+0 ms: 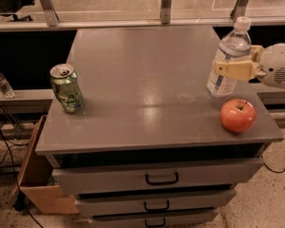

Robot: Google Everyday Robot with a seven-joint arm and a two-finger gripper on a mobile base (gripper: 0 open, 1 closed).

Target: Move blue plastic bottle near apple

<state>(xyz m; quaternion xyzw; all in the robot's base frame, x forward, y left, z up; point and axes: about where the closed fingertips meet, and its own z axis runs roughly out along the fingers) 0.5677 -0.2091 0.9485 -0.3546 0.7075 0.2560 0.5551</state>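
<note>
Cabinet top (147,80): pincer (224,69) around bottle (231,45), arm (278,66) cropped

Site: I read lab/office | cues: grey drawer cabinet (142,80), cardboard box (40,194), floor cables (4,146) | gripper (228,70): cabinet's right edge, gripping blue plastic bottle (231,44)

You get no readable text on the blue plastic bottle (232,45) label or the green can (66,88); the end effector (228,69) grips the bottle, far right.

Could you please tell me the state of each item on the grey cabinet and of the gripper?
Clear bluish plastic bottle: capped, tilted, gripped mid-body.
Round red apple: stem up, resting on tabletop.
Dented green soda can: upright, left side.
Gripper: at right edge, shut on bottle.
</note>
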